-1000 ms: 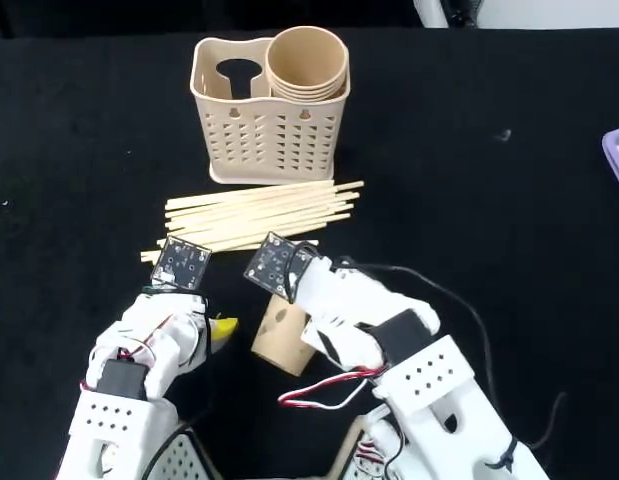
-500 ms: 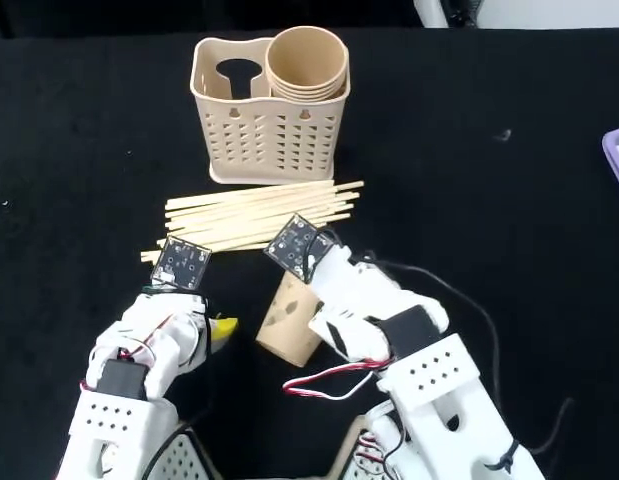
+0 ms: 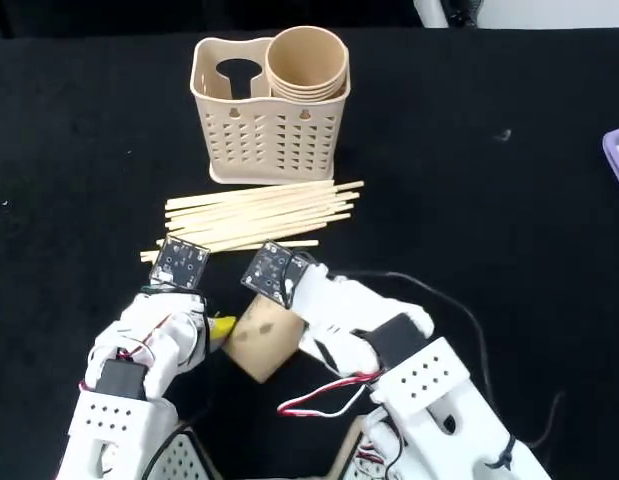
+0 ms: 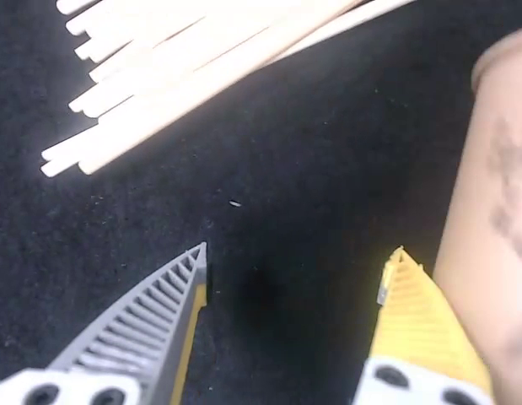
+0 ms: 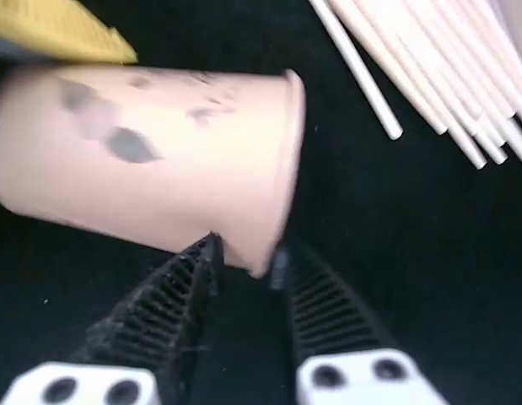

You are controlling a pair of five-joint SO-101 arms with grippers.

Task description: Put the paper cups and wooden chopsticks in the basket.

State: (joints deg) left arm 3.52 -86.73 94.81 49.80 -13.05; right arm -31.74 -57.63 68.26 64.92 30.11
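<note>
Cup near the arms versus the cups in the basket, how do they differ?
The loose cup lies on its side; the basket cups stand upright. The loose cup is single; the basket cups are stacked. The right gripper's jaws are closing at the loose cup's rim; nothing touches the basket cups. All are tan paper.

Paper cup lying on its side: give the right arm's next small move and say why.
Probably finish closing the right gripper. Its jaws are still apart at the rim of the paper cup, and the chopsticks lie between that cup and the basket.
</note>
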